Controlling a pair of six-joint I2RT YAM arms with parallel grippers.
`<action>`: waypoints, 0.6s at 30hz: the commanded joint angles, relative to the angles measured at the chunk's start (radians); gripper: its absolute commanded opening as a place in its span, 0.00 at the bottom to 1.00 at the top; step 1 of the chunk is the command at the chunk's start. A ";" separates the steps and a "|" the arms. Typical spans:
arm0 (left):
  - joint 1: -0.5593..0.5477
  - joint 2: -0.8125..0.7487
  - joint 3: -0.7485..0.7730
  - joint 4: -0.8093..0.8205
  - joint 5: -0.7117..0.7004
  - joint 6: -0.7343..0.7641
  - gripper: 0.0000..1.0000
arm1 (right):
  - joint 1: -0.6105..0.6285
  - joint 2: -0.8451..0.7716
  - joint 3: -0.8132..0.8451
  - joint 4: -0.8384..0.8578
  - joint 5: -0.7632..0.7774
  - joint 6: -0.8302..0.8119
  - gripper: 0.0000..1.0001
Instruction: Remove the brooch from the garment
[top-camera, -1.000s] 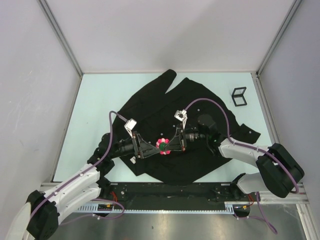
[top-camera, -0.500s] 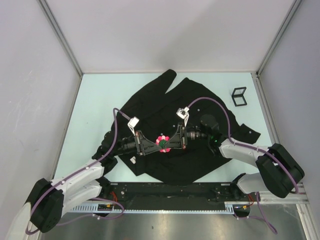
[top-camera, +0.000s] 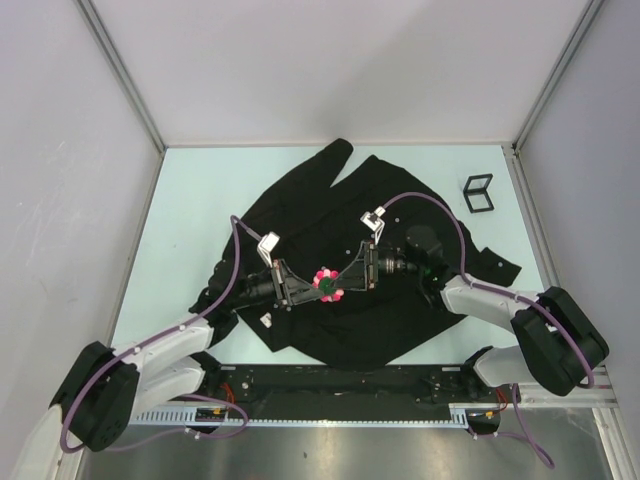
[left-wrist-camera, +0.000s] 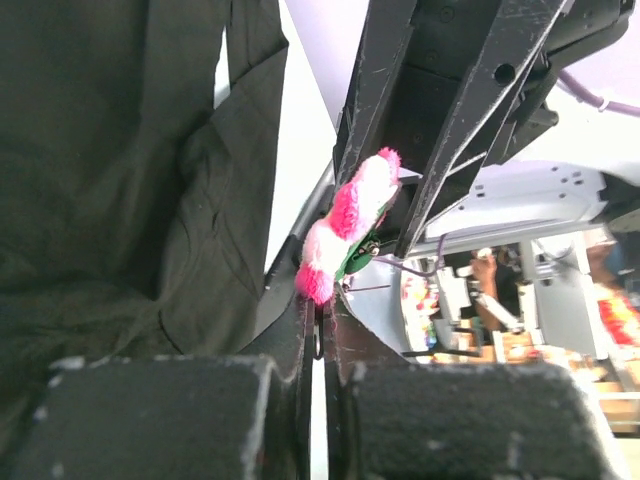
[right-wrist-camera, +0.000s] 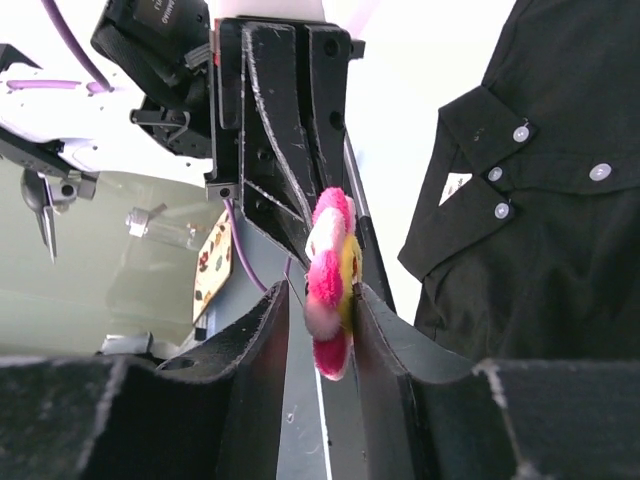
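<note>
The brooch (top-camera: 326, 283), a fuzzy pink and white flower with a dark green centre, hangs above the black garment (top-camera: 340, 195) between the two grippers' tips. My left gripper (top-camera: 312, 288) comes in from the left. In the left wrist view it (left-wrist-camera: 320, 300) is shut on the brooch's (left-wrist-camera: 345, 225) lower edge. My right gripper (top-camera: 342, 282) comes in from the right and stands open around the flower. In the right wrist view the brooch (right-wrist-camera: 330, 280) leans on one of its fingers (right-wrist-camera: 375, 320), with a gap to the other. The garment (right-wrist-camera: 540, 230) lies spread flat below.
A small black wire frame (top-camera: 479, 194) stands at the back right of the pale table (top-camera: 190, 200). The garment's sleeves reach toward the back (top-camera: 335, 155) and the right (top-camera: 495, 265). White walls close in the table on three sides.
My left gripper has shut on the brooch. My right gripper, earlier shut on it, has spread its jaws. Both grippers have shifted slightly toward the back.
</note>
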 joint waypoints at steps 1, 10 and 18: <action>0.014 0.044 -0.016 0.072 0.015 -0.084 0.00 | -0.008 0.002 0.006 0.047 -0.021 0.037 0.37; 0.017 0.048 -0.010 0.083 0.022 -0.115 0.00 | -0.005 0.000 0.005 -0.010 -0.009 -0.026 0.41; 0.017 0.039 0.001 0.068 0.028 -0.120 0.00 | 0.005 0.032 0.006 0.018 -0.008 -0.024 0.34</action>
